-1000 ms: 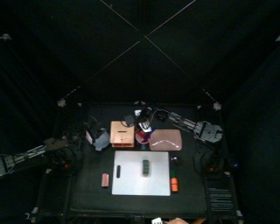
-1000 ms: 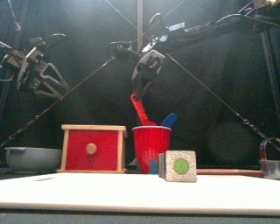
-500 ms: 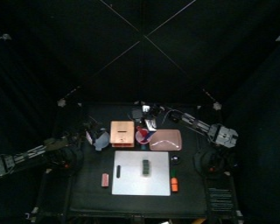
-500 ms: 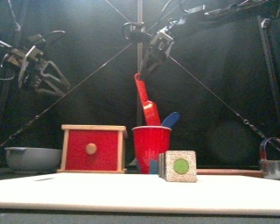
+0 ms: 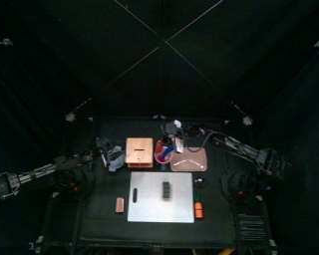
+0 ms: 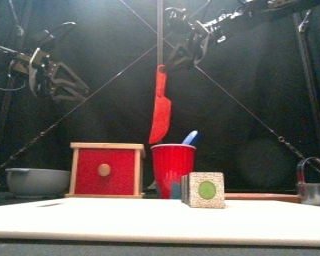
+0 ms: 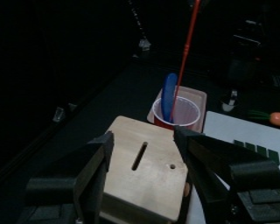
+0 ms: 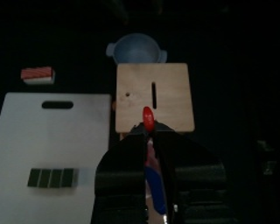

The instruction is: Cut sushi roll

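Right gripper [image 6: 190, 45] is high above the table, jaws clamped on the handle of a red knife [image 6: 159, 100]. The knife hangs blade-down, its tip just above the red cup [image 6: 174, 168] and clear of the rim. In the right wrist view the red handle end sits pinched between the two jaws, nothing else touching it. A blue utensil [image 6: 191, 138] stands in the cup, leaning toward the right arm's side.

Left gripper [image 6: 43, 70] hangs over the left part of the table, jaws spread wide, empty. In the left wrist view its jaws frame the top of the wooden box [image 7: 149, 166], no contact visible.

Sushi roll [image 6: 203, 189] lies on the white cutting board [image 6: 149, 222], toward the middle of it. Front view shows its cut end: pale rice, green centre, dark wrap. Right wrist view shows it as a short dark oblong on the board [image 8: 52, 178], well apart from the knife.

Box has a red front with a round knob. Grey bowl [image 6: 36, 181] sits at the left, beside the box. Small reddish-brown block [image 8: 38, 75] lies off the board.
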Available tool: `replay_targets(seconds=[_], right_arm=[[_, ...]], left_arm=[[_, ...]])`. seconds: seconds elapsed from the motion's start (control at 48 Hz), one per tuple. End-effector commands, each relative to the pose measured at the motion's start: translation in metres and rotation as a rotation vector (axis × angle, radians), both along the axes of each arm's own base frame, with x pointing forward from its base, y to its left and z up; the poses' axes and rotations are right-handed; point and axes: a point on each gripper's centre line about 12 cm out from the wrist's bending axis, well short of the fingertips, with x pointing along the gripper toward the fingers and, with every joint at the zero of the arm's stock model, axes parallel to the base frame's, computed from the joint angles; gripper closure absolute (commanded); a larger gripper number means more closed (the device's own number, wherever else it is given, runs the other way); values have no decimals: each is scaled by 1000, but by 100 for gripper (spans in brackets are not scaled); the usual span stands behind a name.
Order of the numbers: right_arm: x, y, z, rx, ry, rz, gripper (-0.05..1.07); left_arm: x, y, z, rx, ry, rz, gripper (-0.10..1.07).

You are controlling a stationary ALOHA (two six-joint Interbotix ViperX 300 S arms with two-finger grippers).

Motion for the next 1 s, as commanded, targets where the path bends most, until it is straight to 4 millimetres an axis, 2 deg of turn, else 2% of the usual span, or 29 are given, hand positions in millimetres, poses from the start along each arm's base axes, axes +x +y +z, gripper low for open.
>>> replay_targets(seconds=[0.0, 0.188, 0.333, 0.458, 0.562, 0.75, 0.979], right_arm=[[-15, 12, 20, -19, -124, -40, 65], [-30, 32, 14, -28, -245, -99, 65], [-40, 52, 9, -32, -337, -126, 65], [-47, 65, 4, -49, -405, -149, 65], [-49, 75, -1, -59, -436, -151, 65], [-53, 80, -7, -68, -457, -159, 65], [-53, 84, -12, -66, -448, -150, 65]], left_arm=[[11, 2, 13, 45, -42, -37, 6], [28, 9, 11, 54, -28, -61, 3], [51, 9, 3, 35, 7, -104, -2], [70, 11, 0, 44, 30, -136, -2], [85, 6, 1, 43, 25, -181, -2], [118, -10, -5, 37, 10, -287, -2], [143, -13, -15, 19, 5, -336, -2]])
